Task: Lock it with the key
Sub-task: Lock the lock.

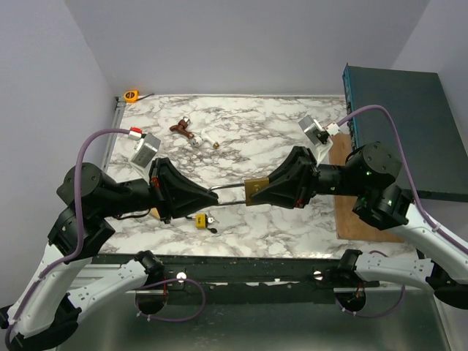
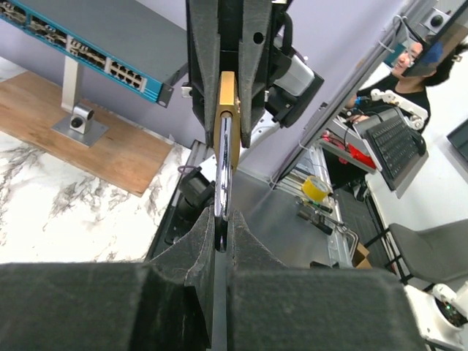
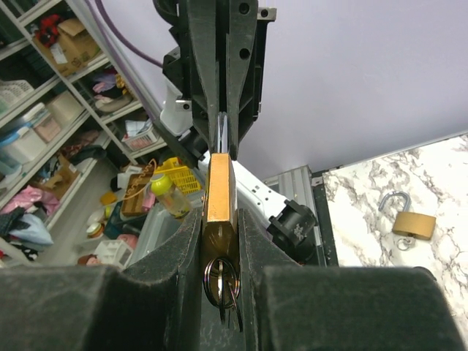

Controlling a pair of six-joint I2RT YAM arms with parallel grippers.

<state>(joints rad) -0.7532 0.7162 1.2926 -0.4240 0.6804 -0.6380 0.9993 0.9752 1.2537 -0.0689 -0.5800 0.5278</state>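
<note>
- A small yellow padlock [image 1: 200,219] is laid on the veined marble table [image 1: 256,139].
- The flat brass padlock [image 3: 219,194] is clamped mid-air by the right gripper [image 1: 257,191], its steel shackle [image 2: 224,157] pinched by the left gripper [image 1: 210,194].
- Its keyhole is hidden by dangling keys [image 3: 221,289].

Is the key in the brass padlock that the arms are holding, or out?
In, apparently: a key ring hangs from the padlock base, between the right fingers.
</note>
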